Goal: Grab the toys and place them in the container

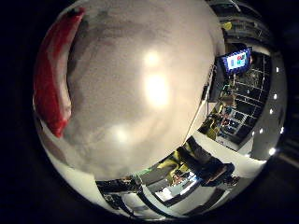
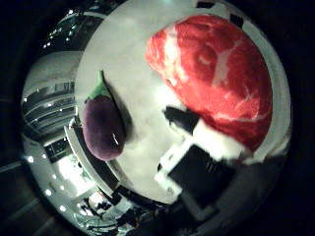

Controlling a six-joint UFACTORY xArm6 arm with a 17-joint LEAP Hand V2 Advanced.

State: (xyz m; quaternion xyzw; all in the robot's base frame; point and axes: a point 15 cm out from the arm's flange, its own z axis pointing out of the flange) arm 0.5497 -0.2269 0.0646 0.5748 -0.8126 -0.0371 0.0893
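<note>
A red plush toy marbled with white like a slab of meat (image 2: 216,73) lies on the white table (image 2: 133,59), close to the palm. Its edge also shows in the little finger side view (image 1: 51,88). A purple eggplant plush with a green stem (image 2: 102,128) lies on the table a short way from the meat toy, near the table's edge. My hand (image 2: 197,157) hovers over the table. One black-tipped white finger (image 2: 179,118) reaches out straight beside the meat toy, between the two toys, and holds nothing. No container shows in either view.
The table's edge (image 1: 196,126) runs close to the eggplant side. Beyond it lies a dim room with a lit screen (image 1: 237,59), shelving and furniture.
</note>
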